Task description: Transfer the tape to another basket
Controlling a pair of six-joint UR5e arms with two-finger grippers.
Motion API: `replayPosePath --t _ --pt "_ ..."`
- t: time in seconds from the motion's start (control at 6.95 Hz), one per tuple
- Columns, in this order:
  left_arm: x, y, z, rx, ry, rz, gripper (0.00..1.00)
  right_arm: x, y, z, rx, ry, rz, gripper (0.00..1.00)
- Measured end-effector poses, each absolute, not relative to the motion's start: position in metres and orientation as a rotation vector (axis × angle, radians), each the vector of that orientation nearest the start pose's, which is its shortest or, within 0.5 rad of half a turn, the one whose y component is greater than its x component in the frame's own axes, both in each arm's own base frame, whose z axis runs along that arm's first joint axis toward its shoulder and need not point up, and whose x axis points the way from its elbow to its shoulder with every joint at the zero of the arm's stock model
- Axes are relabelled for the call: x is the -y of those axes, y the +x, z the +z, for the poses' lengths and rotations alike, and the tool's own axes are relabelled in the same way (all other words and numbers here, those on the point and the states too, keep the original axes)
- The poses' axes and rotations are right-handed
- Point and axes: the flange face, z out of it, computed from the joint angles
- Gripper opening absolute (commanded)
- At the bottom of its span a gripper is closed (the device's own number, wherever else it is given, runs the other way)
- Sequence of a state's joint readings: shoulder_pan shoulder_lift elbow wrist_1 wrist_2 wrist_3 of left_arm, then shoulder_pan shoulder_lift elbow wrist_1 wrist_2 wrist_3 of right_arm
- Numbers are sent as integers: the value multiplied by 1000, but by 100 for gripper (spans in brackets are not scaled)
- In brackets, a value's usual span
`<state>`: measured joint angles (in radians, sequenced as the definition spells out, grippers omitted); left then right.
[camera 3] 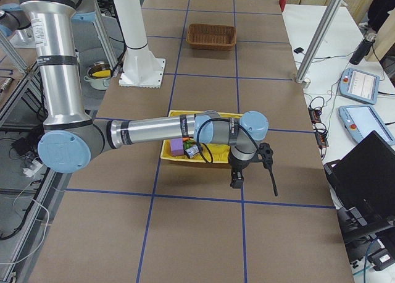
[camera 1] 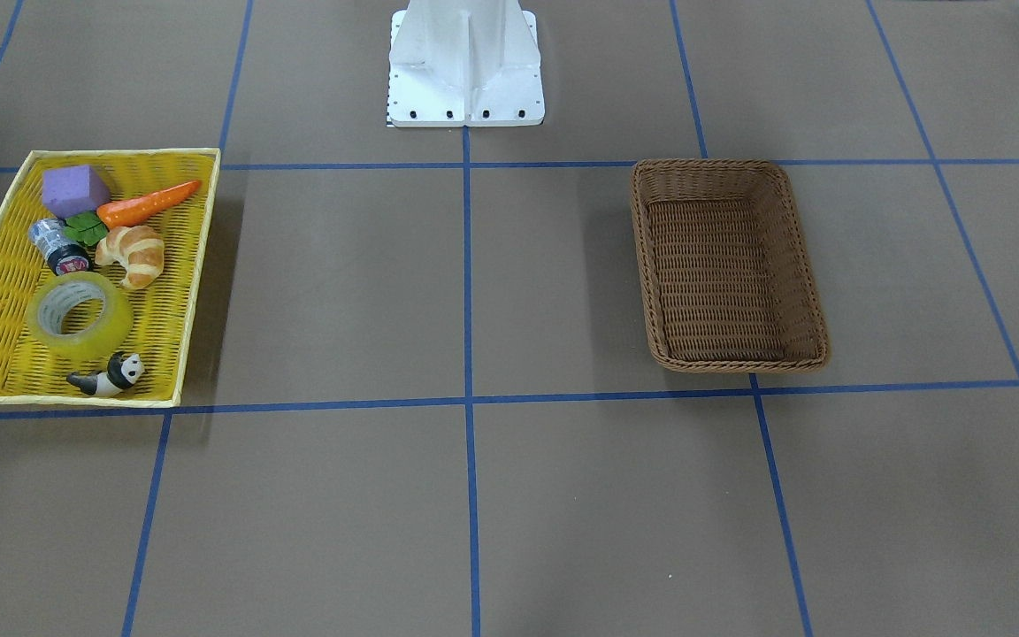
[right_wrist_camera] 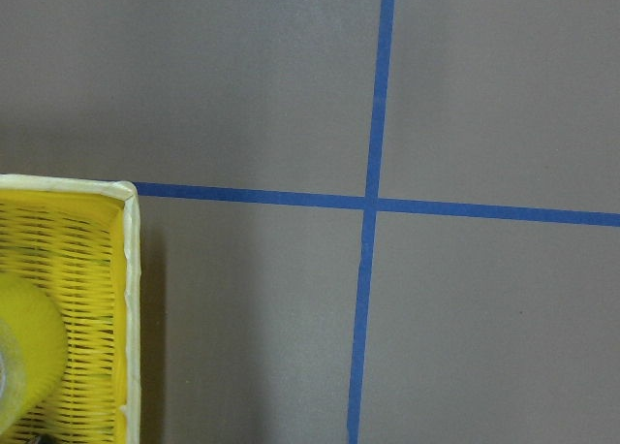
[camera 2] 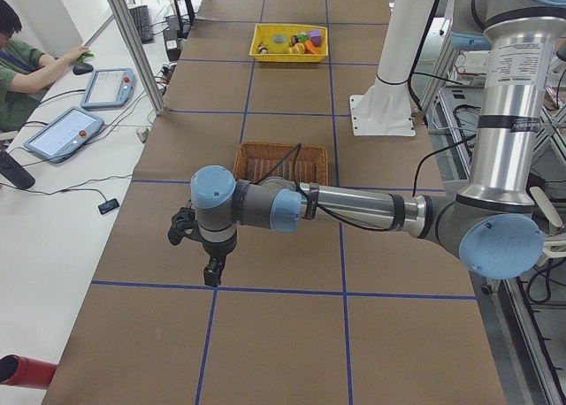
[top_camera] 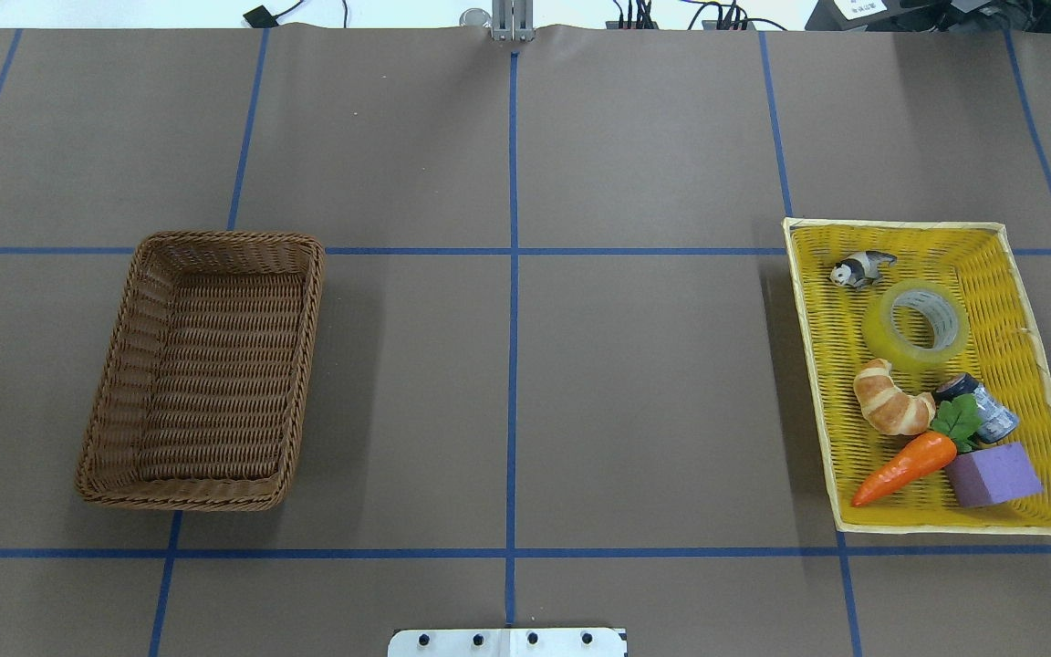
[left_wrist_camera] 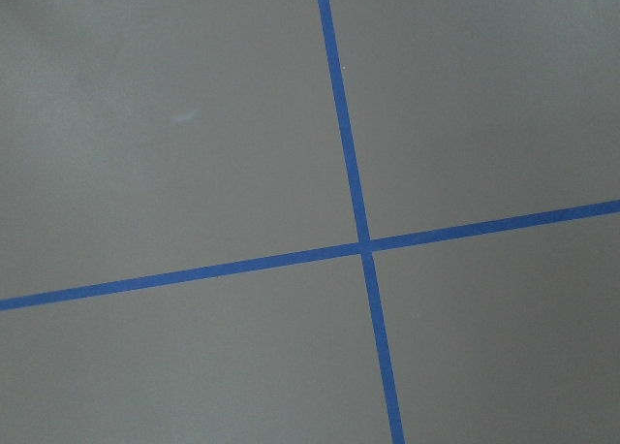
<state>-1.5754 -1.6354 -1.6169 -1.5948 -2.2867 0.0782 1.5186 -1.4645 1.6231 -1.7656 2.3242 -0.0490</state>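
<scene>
The tape [camera 1: 79, 316] is a yellow-green roll that lies flat in the yellow tray [camera 1: 198, 265] on the robot's right side. It also shows in the overhead view [top_camera: 916, 326] and at the edge of the right wrist view [right_wrist_camera: 24, 357]. The brown wicker basket [top_camera: 206, 239] stands empty on the robot's left side [camera 1: 722, 165]. My right gripper [camera 3: 235, 181] hangs over bare table just beside the tray. My left gripper [camera 2: 212, 272] hangs over bare table near the basket [camera 2: 270, 149]. Both grippers show only in side views, so I cannot tell whether they are open or shut.
The tray also holds a croissant [top_camera: 890, 401], a carrot [top_camera: 904, 467], a purple block [top_camera: 993, 474], a small silver-black cylinder [top_camera: 977, 406] and a panda figure [top_camera: 861, 268]. The white robot base [camera 1: 465, 66] stands at the middle of one table edge. Blue tape lines cross the table.
</scene>
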Motion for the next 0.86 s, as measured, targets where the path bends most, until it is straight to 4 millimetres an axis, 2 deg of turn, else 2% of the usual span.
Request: replayPosePath --t 0.86 --pt "519 -70 606 -715 163 121 99 531 38 602 753 -42 -79 100"
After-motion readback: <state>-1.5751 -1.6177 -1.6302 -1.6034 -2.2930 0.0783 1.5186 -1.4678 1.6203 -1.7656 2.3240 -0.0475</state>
